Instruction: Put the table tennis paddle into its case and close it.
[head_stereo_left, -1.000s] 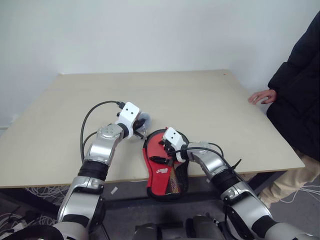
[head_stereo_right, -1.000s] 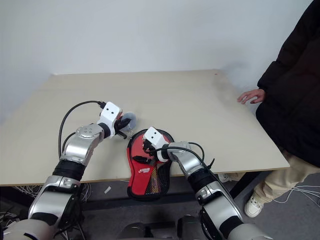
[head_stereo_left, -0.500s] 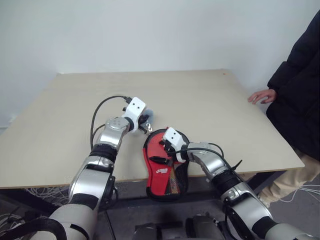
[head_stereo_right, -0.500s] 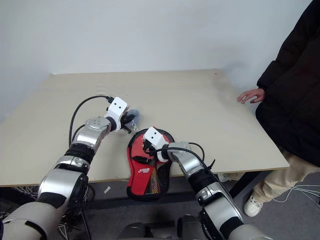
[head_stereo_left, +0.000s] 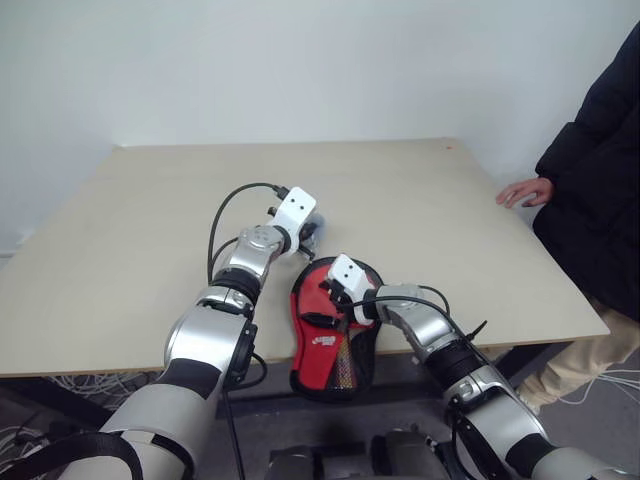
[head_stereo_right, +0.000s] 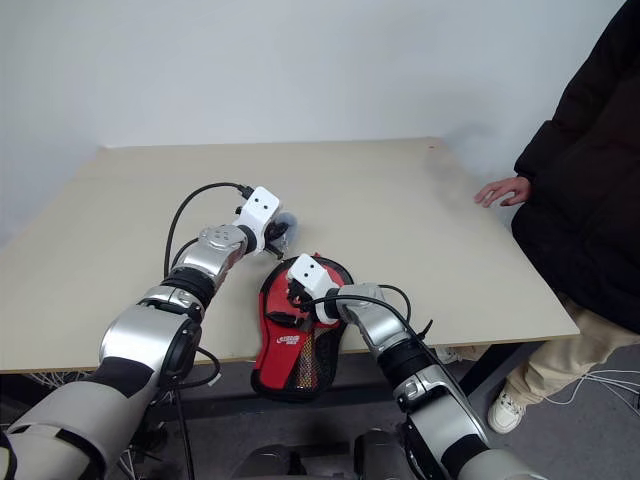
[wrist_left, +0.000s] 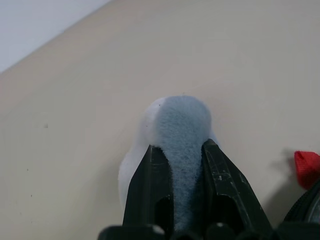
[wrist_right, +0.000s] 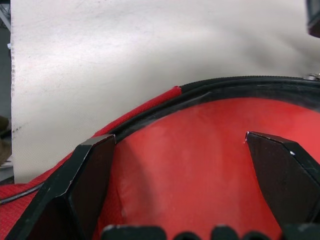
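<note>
Nearest, the case (head_stereo_left: 335, 335) lies at the table's (head_stereo_left: 120, 250) front edge, overhanging it, red paddle (wrist_right: 200, 165) showing inside; its white logo is too small to read. The right gripper (wrist_right: 192, 190) hovers over the case's red face, fingers spread wide and holding nothing. Just beyond, the left gripper (wrist_left: 182, 165) is pinched tight on a small grey-blue plush toy (wrist_left: 180, 130).

A pale grey-blue plush toy (wrist_left: 175, 150) over the beige table (head_stereo_left: 120, 260), person's hand (head_stereo_left: 527, 191) on its edge
</note>
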